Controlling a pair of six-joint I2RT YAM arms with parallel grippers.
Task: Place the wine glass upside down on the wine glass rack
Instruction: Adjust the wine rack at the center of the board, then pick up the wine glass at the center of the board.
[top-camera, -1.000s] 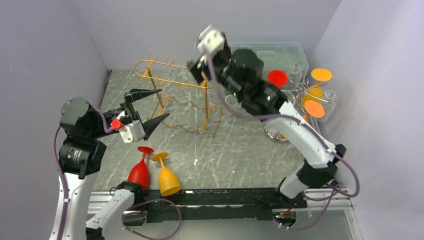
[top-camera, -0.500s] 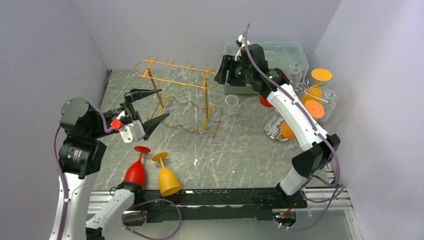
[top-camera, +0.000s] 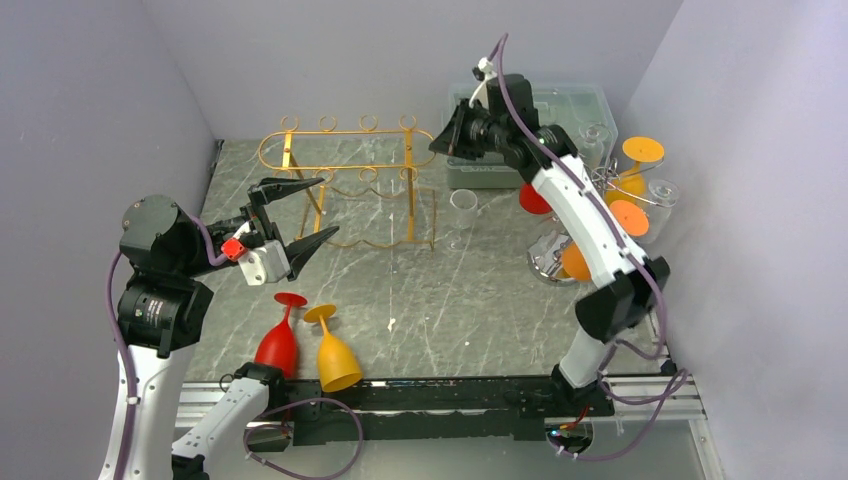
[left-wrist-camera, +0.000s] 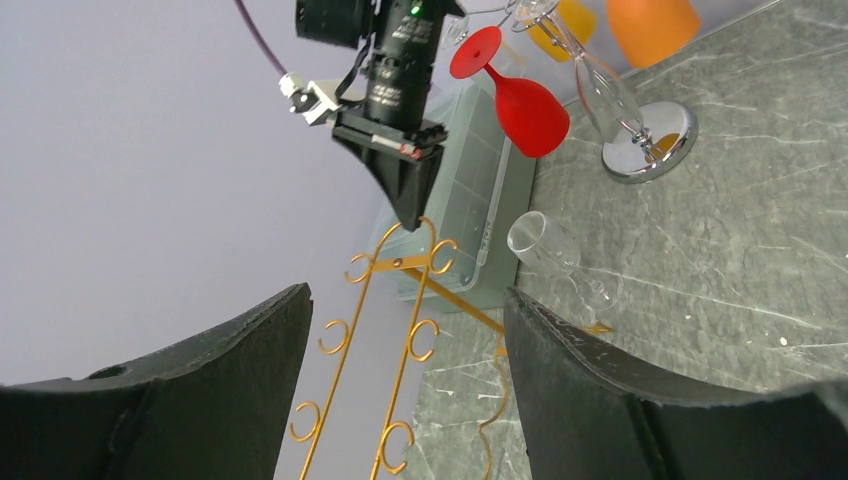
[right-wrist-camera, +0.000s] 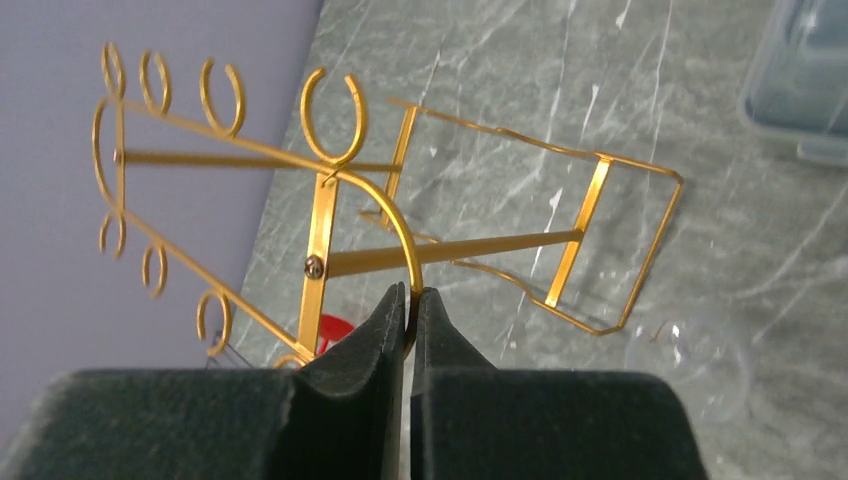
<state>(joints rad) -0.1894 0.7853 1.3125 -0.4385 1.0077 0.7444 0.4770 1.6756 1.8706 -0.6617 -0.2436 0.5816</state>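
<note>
Right tool (right-wrist-camera: 410, 305): jaws pinched shut on the curved gold wire at the right end of the top rail of the wine glass rack (top-camera: 345, 175), high over the far part of the bench (top-camera: 480, 300).
Wine glass rack: gold wire, standing far and left of centre on the bench, with hook loops along its top rail.
Clear wine glass (top-camera: 462, 208): upright on the bench just right of the rack, below the right tool. It seems to touch neither.
Left tool (top-camera: 305, 212): jaws wide apart and holding nothing, in the air on the near left side of the rack, pointing toward it.
Red wine glass (top-camera: 277, 345): lying on its side at the near left, beside the left arm's base, foot toward the far side.
Yellow wine glass (top-camera: 337, 362): lying just right of the red one, slanting the other way.
Chrome stand (top-camera: 547, 262): at the far right, carrying red, orange and clear glasses.
Plastic box (top-camera: 560, 105): clear, against the far wall behind the right tool.
</note>
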